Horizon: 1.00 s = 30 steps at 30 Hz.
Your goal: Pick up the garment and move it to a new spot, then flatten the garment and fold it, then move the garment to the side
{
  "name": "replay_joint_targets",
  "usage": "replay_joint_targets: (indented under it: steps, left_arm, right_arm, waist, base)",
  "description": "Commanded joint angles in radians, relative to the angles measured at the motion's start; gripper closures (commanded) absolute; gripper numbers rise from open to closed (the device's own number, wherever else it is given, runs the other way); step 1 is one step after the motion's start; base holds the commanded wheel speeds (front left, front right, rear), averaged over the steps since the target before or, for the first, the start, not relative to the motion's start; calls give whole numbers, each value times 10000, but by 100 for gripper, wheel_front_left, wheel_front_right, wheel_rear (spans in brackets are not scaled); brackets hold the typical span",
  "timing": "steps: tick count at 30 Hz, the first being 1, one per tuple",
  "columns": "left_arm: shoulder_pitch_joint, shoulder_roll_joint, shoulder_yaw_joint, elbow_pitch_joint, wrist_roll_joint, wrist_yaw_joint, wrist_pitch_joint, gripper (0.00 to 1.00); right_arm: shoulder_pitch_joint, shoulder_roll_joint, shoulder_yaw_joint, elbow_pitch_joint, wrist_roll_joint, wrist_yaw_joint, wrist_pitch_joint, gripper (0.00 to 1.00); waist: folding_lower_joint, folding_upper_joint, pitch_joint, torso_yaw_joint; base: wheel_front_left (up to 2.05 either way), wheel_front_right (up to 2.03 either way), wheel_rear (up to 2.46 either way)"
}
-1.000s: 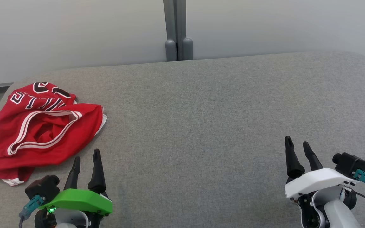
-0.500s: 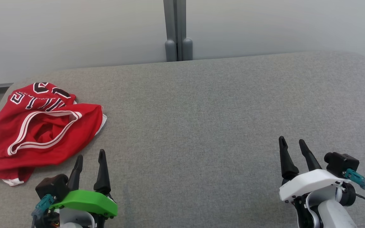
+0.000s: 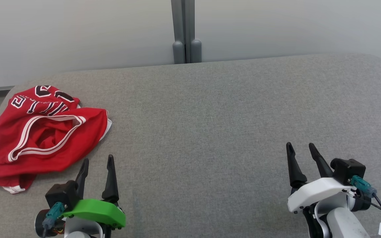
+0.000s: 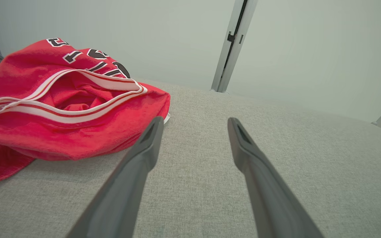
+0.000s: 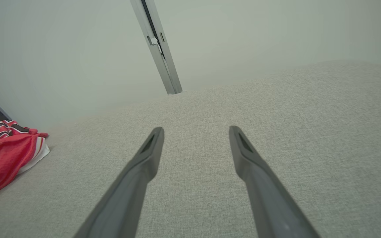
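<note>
a crumpled red garment with white striped trim is lying bunched at the far left corner of a grey cushion, its white edge appearing to reach the cushion's left rim. the left gripper, green-capped, is hovering over the cushion's near left edge, just beside the garment, its two dark fingers standing wide apart and holding nothing. the right gripper, white-capped, is hovering over the cushion's near right edge, well apart from the garment, likewise spread wide and empty. the pickup is not yet beginning. judging from this layout, a shallow pinch risks catching only the top layer, leaving the garment unfurling and dragging. a low sideways approach risks shoving the cloth off the cushion's left rim, and fingertips pressing too deep risk snagging the cushion's weave.
</note>
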Motion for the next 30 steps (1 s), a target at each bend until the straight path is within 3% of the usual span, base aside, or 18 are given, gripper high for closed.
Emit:
replay_joint_targets:
  steps: [1,25,30]
  left_arm:
    - [-132,78,-2,-30,235,59,-99,0]
    - [-245,90,-184,470,1090,212,-545,0]
    - [-250,89,-151,443,816,229,-520,0]
  right_arm:
    - [-101,-52,28,12,-205,28,-103,0]
    - [-169,-60,243,324,-1881,31,-549,0]
    - [-209,-58,249,292,-1818,20,-535,0]
  waist:
    - [0,0,0,-2]
    - [0,0,-114,28]
    - [0,0,-74,46]
  base:
    - [0,0,0]
    - [0,0,0]
    - [0,0,0]
